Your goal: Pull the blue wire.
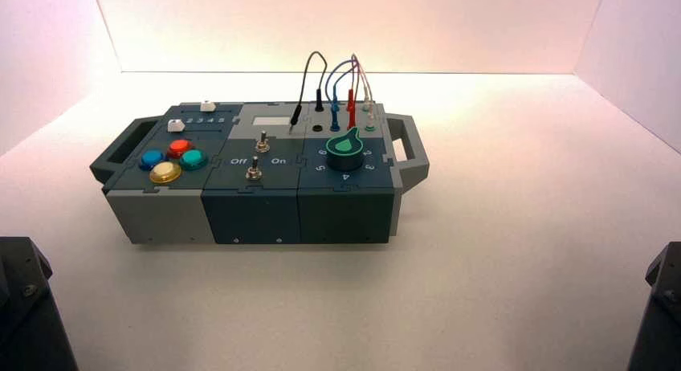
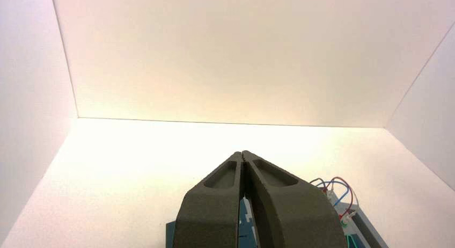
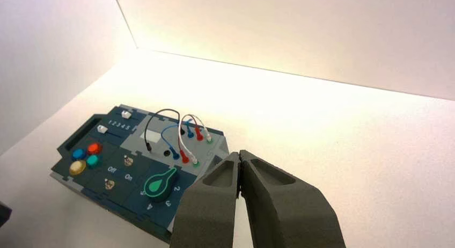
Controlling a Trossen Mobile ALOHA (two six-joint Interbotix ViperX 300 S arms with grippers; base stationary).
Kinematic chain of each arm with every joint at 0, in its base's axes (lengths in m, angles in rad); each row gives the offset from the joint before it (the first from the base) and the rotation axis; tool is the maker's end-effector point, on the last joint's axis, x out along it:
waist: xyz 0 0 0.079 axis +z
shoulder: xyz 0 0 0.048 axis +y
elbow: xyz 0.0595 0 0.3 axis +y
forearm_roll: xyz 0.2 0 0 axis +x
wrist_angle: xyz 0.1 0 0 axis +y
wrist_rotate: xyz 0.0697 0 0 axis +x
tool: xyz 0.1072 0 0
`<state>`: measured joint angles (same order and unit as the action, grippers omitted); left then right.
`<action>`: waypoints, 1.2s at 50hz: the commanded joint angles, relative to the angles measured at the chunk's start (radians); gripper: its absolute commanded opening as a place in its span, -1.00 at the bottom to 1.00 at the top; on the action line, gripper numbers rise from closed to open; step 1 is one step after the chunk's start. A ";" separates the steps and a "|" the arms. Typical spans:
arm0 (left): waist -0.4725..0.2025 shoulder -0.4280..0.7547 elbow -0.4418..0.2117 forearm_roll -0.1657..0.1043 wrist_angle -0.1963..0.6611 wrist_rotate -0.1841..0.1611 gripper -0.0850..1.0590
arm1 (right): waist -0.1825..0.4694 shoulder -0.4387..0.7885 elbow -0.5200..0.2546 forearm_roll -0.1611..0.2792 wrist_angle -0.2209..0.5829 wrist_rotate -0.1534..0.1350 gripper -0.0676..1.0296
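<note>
- Blue wire point(image 3: 166, 129) arching in a loop over the grey panel point(image 1: 261, 112) at the box's far right, both of its blue plugs standing in their sockets.
- Black wire point(image 3: 161, 110) to its left: one plug upright at the back, the other out beside the black socket point(image 3: 167, 153), apart from it.
- Red-plugged wire point(image 3: 181, 122) and white wire point(image 3: 199, 119) on the blue one's right, their loops crossing near it.
- Green-and-dark knob point(image 1: 345, 150) in front of the wires; red, blue, green and yellow buttons at the box's left.
- Left pincer point(image 2: 242, 152) idle, left of centre above the near side of the table point(image 1: 498, 250), tips together.
- Right pincer point(image 3: 240, 152) idle, off to the box's right, tips together, apart from every wire.
</note>
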<state>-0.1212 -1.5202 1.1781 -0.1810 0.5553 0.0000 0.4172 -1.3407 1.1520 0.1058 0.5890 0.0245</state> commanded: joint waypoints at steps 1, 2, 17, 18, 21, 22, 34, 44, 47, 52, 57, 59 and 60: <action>-0.002 0.021 -0.011 -0.005 -0.005 -0.003 -0.91 | 0.003 0.025 -0.029 0.003 -0.003 -0.002 -0.92; -0.002 0.021 -0.011 -0.005 -0.005 -0.003 -0.91 | 0.003 0.025 -0.029 0.003 -0.003 -0.002 -0.92; -0.002 0.021 -0.009 -0.006 -0.005 -0.003 -0.91 | 0.060 0.057 -0.034 0.014 -0.003 -0.002 -0.92; -0.002 0.023 -0.011 -0.006 -0.005 -0.003 -0.91 | 0.074 0.064 -0.035 0.017 -0.005 -0.002 -0.92; -0.003 0.021 -0.009 -0.006 -0.005 -0.005 -0.91 | 0.130 0.097 -0.038 0.018 -0.006 -0.002 -0.92; -0.002 0.023 -0.009 -0.006 -0.005 -0.005 -0.91 | 0.140 0.104 -0.038 0.020 -0.005 -0.002 -0.92; -0.002 0.037 -0.005 -0.008 -0.020 -0.003 -0.91 | 0.379 0.407 -0.129 0.080 -0.006 0.003 -0.68; -0.002 0.040 -0.005 -0.008 -0.020 -0.003 -0.91 | 0.390 0.598 -0.196 0.097 -0.034 0.002 -0.18; -0.003 0.037 -0.005 -0.009 -0.020 -0.005 -0.91 | 0.390 0.644 -0.207 0.097 -0.060 -0.002 -0.15; -0.003 0.034 -0.003 -0.009 -0.020 -0.009 -0.91 | 0.391 0.721 -0.230 0.097 -0.106 -0.011 -0.14; -0.003 0.026 -0.002 -0.009 -0.020 -0.012 -0.91 | 0.396 0.807 -0.262 0.097 -0.123 -0.021 -0.05; -0.003 0.026 -0.002 -0.009 -0.020 -0.014 -0.91 | 0.402 0.856 -0.284 0.095 -0.123 -0.025 0.03; -0.003 0.026 -0.002 -0.009 -0.020 -0.014 -0.91 | 0.405 0.884 -0.298 0.095 -0.124 -0.028 0.06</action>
<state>-0.1227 -1.5018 1.1888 -0.1887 0.5461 -0.0107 0.8069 -0.5338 0.9189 0.1979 0.4801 0.0046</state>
